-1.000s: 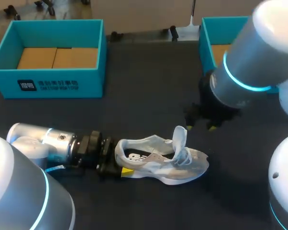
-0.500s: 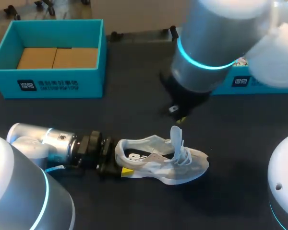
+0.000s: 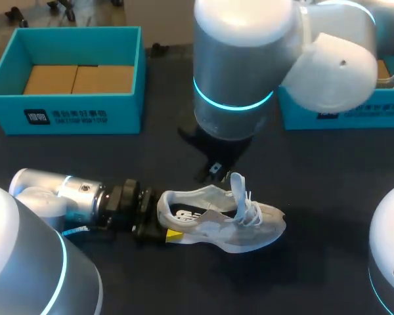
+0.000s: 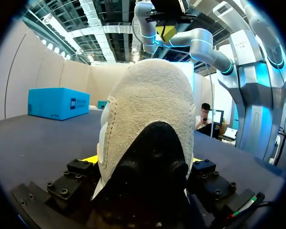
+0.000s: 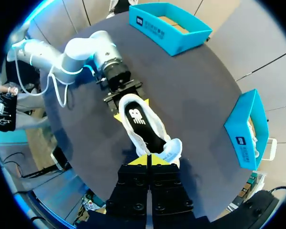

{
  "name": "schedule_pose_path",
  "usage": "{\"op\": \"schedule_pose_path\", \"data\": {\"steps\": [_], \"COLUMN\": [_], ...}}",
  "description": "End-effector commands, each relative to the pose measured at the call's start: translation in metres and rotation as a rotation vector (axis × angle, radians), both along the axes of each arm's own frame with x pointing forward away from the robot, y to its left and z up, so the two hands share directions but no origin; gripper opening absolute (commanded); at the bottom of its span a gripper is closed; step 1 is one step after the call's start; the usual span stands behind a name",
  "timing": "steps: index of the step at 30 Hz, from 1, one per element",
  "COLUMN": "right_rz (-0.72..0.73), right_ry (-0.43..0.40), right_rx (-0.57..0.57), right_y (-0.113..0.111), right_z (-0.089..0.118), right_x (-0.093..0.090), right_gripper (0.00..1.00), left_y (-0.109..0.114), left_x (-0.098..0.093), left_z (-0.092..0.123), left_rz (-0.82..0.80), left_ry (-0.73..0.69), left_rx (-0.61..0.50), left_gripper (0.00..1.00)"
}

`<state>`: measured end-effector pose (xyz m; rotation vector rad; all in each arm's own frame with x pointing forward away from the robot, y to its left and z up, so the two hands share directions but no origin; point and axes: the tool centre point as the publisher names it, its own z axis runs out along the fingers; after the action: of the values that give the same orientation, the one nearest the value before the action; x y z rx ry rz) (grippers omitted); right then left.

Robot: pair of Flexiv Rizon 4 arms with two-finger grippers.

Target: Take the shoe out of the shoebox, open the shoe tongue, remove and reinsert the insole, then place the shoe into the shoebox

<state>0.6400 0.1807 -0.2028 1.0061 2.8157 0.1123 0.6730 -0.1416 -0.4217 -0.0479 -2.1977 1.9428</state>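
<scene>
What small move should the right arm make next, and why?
Probably lower the right gripper into the shoe's opening, toward the insole. The tongue already stands up, the left gripper holds the shoe by its heel, and the right gripper hangs shut just above the opening, beside the tongue.

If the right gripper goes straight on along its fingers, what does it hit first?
Probably the raised tongue of the shoe, just ahead of the right gripper; depth is unclear, so it may meet the opening instead.

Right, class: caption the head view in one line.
Left hand holds the shoe by its heel; right hand hangs by the upright tongue.
</scene>
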Motion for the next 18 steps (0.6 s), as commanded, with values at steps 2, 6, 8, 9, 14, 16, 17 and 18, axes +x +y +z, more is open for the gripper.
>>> {"op": "schedule_pose_path", "data": {"steps": [2,6,8,9,14,16,17,18], "right_rz": [0.089,0.187,0.311,0.367,0.413,0.413,0.413,0.413], "right_ry": [0.004,-0.001,-0.015,-0.029,-0.023,-0.023,-0.023,-0.023], "right_rx": [-0.022,-0.002,0.047,0.068,0.059,0.059,0.059,0.059], "right_y": [0.018,0.029,0.036,0.038,0.037,0.037,0.037,0.037], "right_z": [-0.02,-0.034,-0.04,-0.041,-0.04,-0.04,-0.04,-0.04], "right_x": [0.006,0.012,0.011,0.01,0.007,0.007,0.007,0.007], "right_gripper": [0.0,0.0,0.0,0.0,0.0,0.0,0.0,0.0], "left_y": [0.003,0.003,0.003,0.003,0.003,0.003,0.003,0.003], "left_x": [0.0,0.0,0.0,0.0,0.0,0.0,0.0,0.0], "left_z": [-0.004,-0.004,-0.004,-0.004,-0.004,-0.004,-0.004,-0.004], "left_rz": [0.005,0.005,0.005,0.005,0.005,0.005,0.005,0.005], "left_ry": [-0.001,-0.001,-0.001,-0.001,-0.001,-0.001,-0.001,-0.001], "left_rx": [0.0,0.0,0.0,0.0,0.0,0.0,0.0,0.0], "left_gripper": [0.0,0.0,0.0,0.0,0.0,0.0,0.0,0.0]}}
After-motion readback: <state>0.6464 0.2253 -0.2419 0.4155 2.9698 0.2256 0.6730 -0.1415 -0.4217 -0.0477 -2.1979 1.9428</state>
